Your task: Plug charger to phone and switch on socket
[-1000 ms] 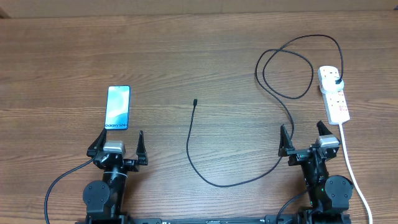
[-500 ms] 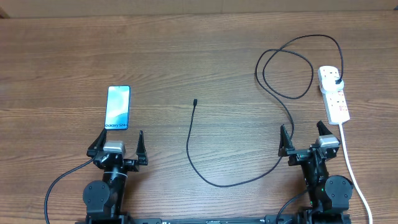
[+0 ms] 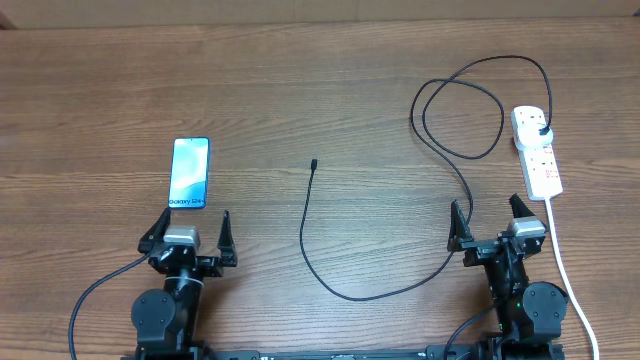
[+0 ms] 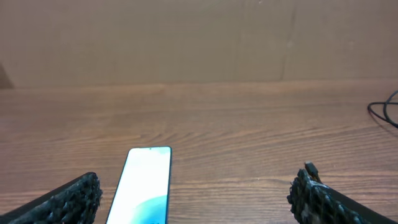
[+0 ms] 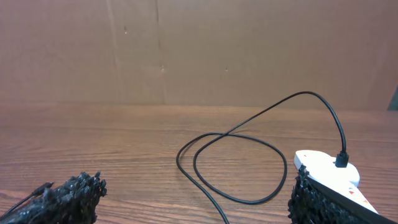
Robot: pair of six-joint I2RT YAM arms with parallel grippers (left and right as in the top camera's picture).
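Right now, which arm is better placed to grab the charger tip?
Left, probably: the phone sits just ahead of the open left gripper, and the charger tip lies somewhat nearer it than the right gripper.

Even bright light, soft shadows, sharp pics

Brown wood-grain table [image 3: 300, 70], plain tan wall [image 4: 199, 37] behind — faint vertical seams

A brown wooden table [image 3: 330, 80] fills the overhead view, and its grain runs from left to right. Behind the far edge of the table stands a plain brown wall [image 5: 205, 50] with a thin vertical seam. The light on the table is soft and even.
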